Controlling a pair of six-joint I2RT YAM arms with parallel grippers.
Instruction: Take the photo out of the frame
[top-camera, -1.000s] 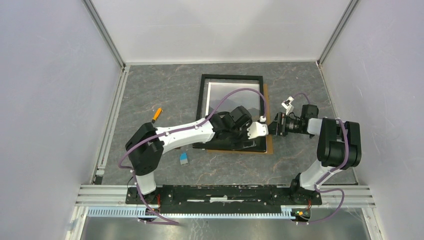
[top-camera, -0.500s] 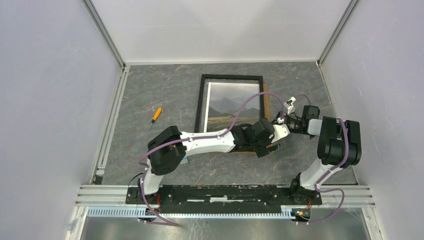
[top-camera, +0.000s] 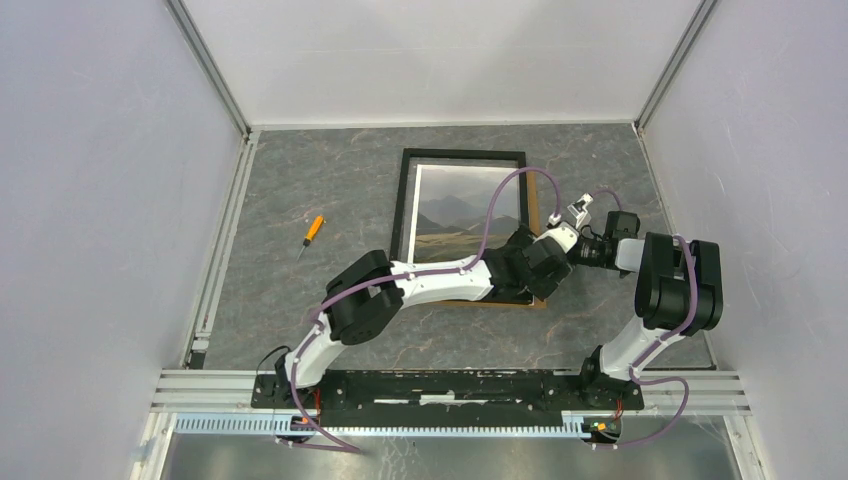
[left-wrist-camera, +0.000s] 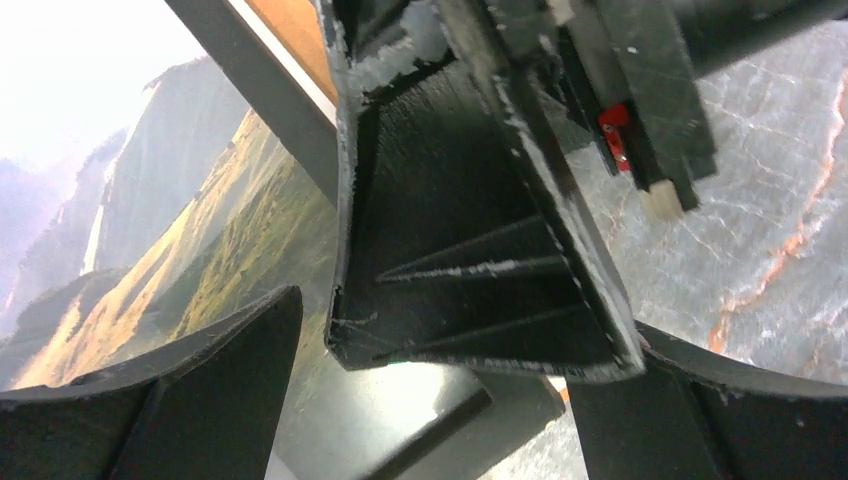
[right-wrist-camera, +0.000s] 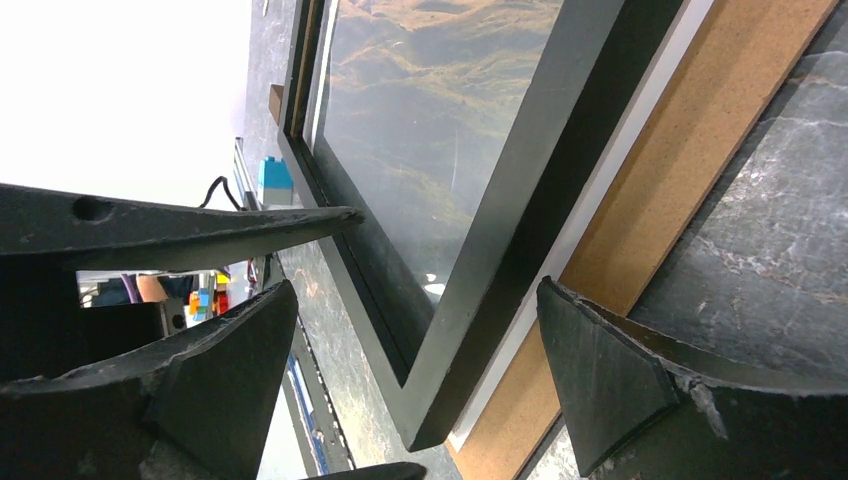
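1. The frame (top-camera: 401, 220) lies flat near the middle of the grey table (top-camera: 300, 170), its long side running away from the arm bases.
2. The photo (top-camera: 452, 212), showing hills, grey mountains and pale sky, sits inside the black border. The right wrist view shows glare across it, so it appears to lie under the glass.
3. A brown board (right-wrist-camera: 680, 170) lies beneath the frame and sticks out along its right side and near edge.
4. The left arm reaches across the frame's near end to the near right corner. The left gripper (left-wrist-camera: 460, 340) has its fingers spread wide and clamps nothing. A black ribbed finger of the other gripper fills the space between them; I cannot tell whether they touch.
5. The right gripper (right-wrist-camera: 415, 290) sits low at the same corner, coming in from the right. Its fingers are spread, and the frame corner and board edge show between them, not gripped.
6. In the top view the two grippers are just beside each other.
7. An orange-handled screwdriver (top-camera: 314, 230) lies left of the frame, well apart.
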